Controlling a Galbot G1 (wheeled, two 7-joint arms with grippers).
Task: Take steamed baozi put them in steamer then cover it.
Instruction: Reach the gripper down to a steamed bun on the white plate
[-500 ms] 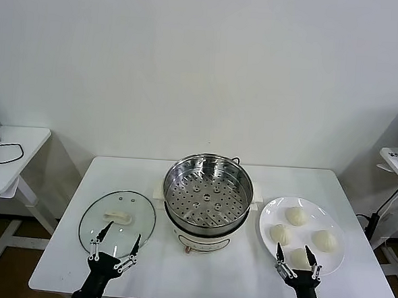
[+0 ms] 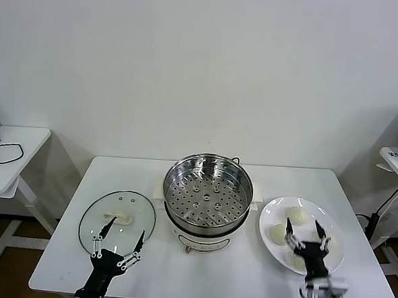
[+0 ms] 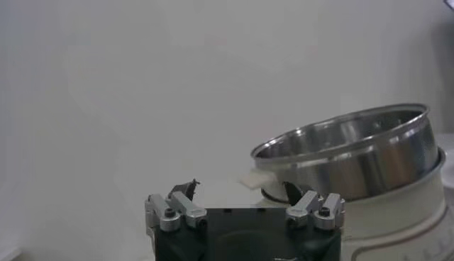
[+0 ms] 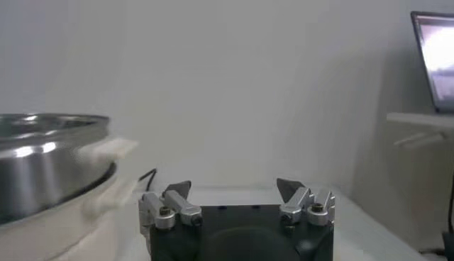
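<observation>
Hovering over the white plate [image 2: 271, 214] of steamed baozi [image 2: 277, 233], right pincer [image 2: 303, 227] spread wide, left pincer [image 2: 120, 237] wide at the cover [image 2: 117, 218], steamer [image 2: 208, 190] uncovered on bench [image 2: 198, 277].

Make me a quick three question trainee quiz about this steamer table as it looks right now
1. True or false: the steamer already holds a baozi.
2. Which pincer is over the plate of baozi? A) left B) right
3. Fill in: the cover lies on the table on the steamer's ____ side.

Key: 1 false, the tray is bare. 2 B, the right pincer, open; the left pincer, open, is at the cover's near edge. 3 left.
</observation>
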